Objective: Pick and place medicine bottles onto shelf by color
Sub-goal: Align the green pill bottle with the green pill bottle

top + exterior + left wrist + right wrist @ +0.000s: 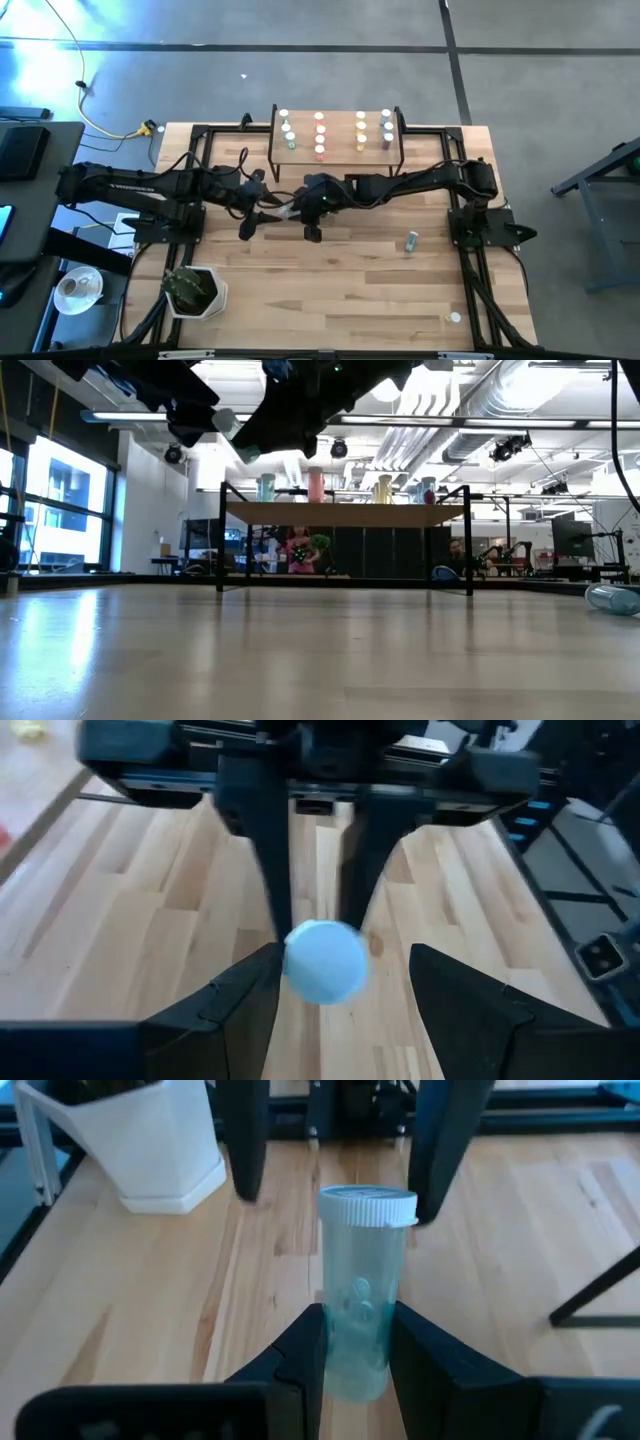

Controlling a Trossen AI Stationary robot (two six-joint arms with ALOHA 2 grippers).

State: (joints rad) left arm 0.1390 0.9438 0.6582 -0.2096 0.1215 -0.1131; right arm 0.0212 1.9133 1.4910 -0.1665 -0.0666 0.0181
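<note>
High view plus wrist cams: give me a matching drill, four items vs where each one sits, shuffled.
Items:
1. teal bottle
2. loose bottle
3. shelf
4. white planter

Places:
A. lying on the table, on the right arm's side
B. lower left corner of the table in the high view
C. tilted, clamped in the right end effector
D. centre of the table's top edge in the high view, holding rows of bottles

Pairs: 1-C, 2-A, 3-D, 4-B
</note>
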